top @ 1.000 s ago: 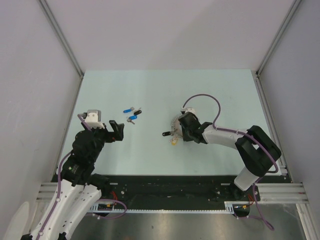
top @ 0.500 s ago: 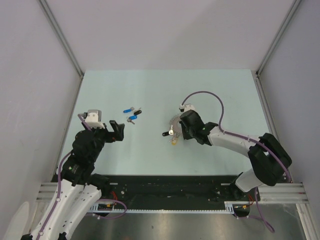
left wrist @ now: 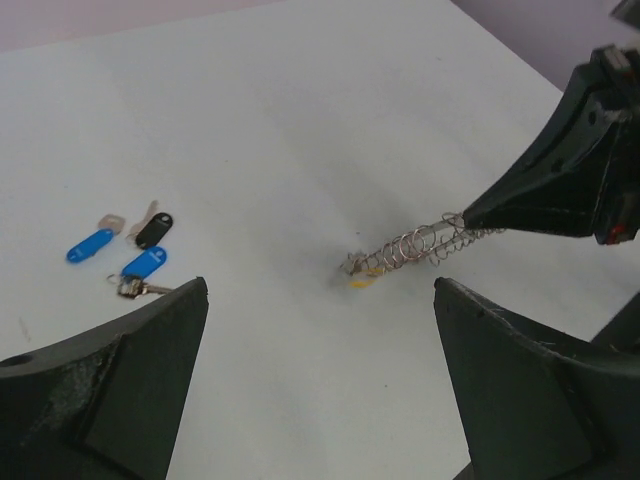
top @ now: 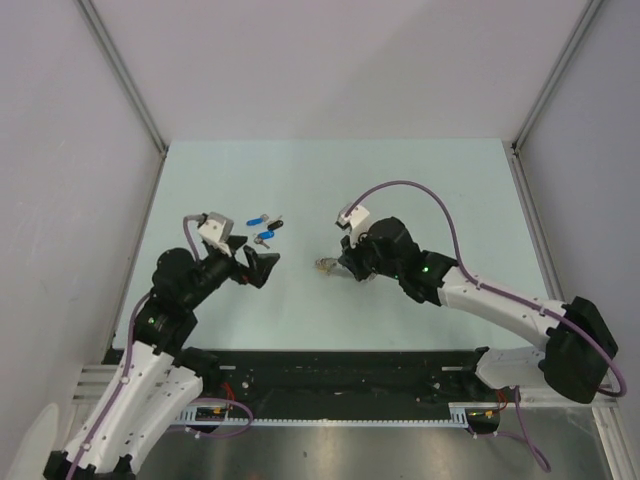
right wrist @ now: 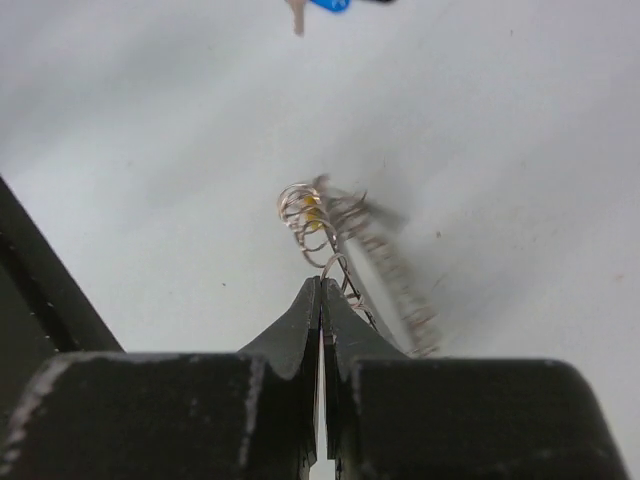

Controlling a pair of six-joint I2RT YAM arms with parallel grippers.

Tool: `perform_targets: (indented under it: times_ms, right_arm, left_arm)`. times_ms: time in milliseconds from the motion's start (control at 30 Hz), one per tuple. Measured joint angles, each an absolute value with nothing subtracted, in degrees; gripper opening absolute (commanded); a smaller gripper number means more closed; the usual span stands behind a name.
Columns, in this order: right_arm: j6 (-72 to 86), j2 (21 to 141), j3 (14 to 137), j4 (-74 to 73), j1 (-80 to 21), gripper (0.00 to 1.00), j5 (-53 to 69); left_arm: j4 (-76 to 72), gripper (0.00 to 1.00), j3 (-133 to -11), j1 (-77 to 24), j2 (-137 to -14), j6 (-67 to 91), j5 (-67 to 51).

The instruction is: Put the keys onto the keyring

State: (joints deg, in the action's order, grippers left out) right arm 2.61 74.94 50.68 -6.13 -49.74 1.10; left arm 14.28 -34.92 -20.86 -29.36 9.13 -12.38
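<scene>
Near the middle of the table [top: 400,180], the right gripper [right wrist: 320,300] had its jaws pressed together on the rim of the keyring [left wrist: 420,245]; it held the ring edge-on and tilted, low end toward the left arm; whether that low end touched the surface, I could not tell. At that end I saw a speck of yellow [left wrist: 365,283] among the wire loops; I took it for the yellow-headed key already hooked on, though it was too small to be sure.

Left of the middle, well apart from the ring, three loose keys lay close together on the table: a blue one [left wrist: 90,245], a black one [left wrist: 153,228] just beside it, and a second blue one [left wrist: 143,264] nearer my left arm; none of them was on the ring.

My left gripper [left wrist: 320,380] hung above the table in front of the keys and left of the ring, fingers wide apart and holding nothing.

By my reckoning the job was early: two keys on, three to go; the ring was secured, and the left arm had yet to pick up a key.
</scene>
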Motion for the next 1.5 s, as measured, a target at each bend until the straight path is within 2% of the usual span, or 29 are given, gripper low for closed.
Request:
perform_targets:
  times_ms: [300,433,600,667,833,1067,1100,1267,1500]
  right_arm:
    - [-1.54,67.88,50.7,-4.56,-41.78,0.0,17.85]
    - [-1.54,67.16,50.7,-2.7,-36.99,0.0,25.8]
    - [-1.8,67.16,50.7,-1.8,-36.12,0.0,32.14]
    - [-1.96,67.16,50.7,-1.41,-35.86,0.0,34.09]
    - [-2.07,67.18,50.7,-0.95,-34.94,0.0,37.23]
    - [-2.04,67.22,50.7,-0.12,-34.54,0.0,40.71]
    - [-2.04,67.24,50.7,-0.12,-34.54,0.0,41.1]
    - [-2.15,67.44,50.7,-0.1,-34.72,0.0,42.15]
    - [-2.59,67.9,50.7,-0.05,-35.24,0.0,43.2]
  left_arm:
    - [7.68,0.99,-41.65,-20.86,-47.46,3.66,-28.51]
    - [3.42,0.92,-44.69,-21.28,-53.36,1.89,-35.05]
    - [-0.14,0.86,-45.76,-23.97,-57.19,-2.35,-41.41]
    - [-0.95,0.79,-45.98,-24.82,-58.35,-3.92,-42.96]
    - [-2.87,0.64,-46.13,-25.61,-61.08,-6.7,-46.98]
    - [-2.87,0.55,-46.13,-26.96,-63.18,-9.91,-51.44]
    - [-2.83,0.5,-46.13,-27.18,-63.37,-10.33,-52.01]
    - [-1.78,0.42,-46.17,-28.14,-65.06,-12.67,-54.98]
    - [0.49,0.4,-47.03,-28.75,-67.09,-14.24,-56.25]
